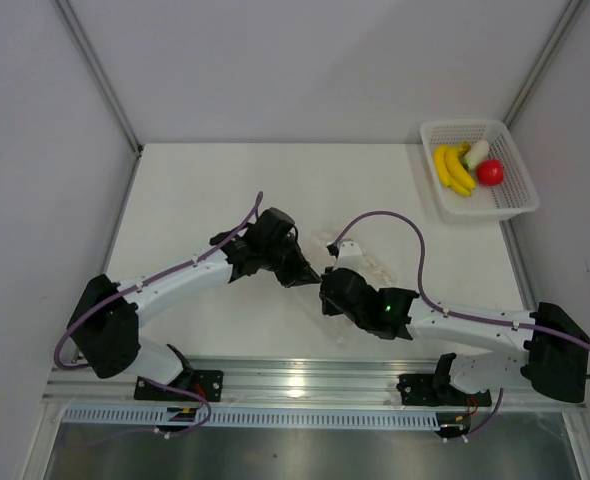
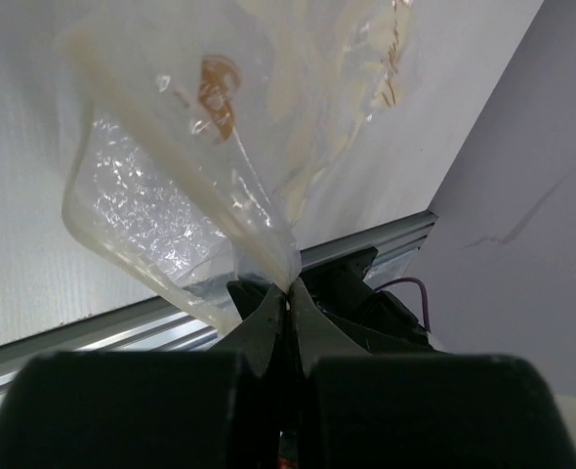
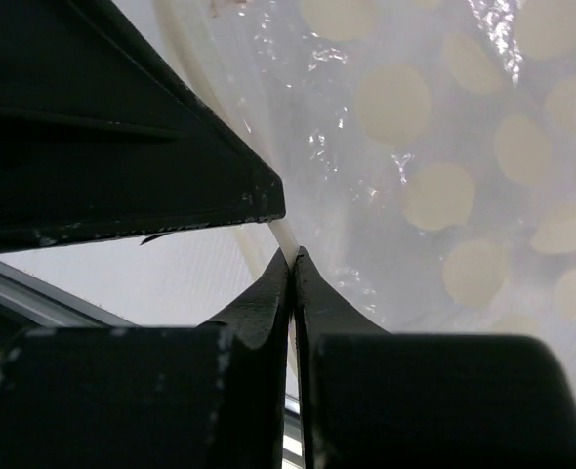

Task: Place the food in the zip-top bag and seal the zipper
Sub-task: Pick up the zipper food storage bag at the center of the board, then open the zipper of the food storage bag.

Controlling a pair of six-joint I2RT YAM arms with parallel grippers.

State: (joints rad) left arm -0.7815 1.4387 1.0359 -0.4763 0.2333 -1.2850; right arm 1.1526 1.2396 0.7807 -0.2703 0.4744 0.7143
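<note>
Left arm and right arm converge, jaws pinching zip-top bag.

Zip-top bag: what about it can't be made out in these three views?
Top external: zip-top bag, clear on the white table, too small to tell open from sealed.
Left wrist: the frame's top edge cuts the bag off above the left gripper pinching it.
Right wrist: a dark body hides the bag's upper left beside the right gripper; zipper not identifiable.
</note>
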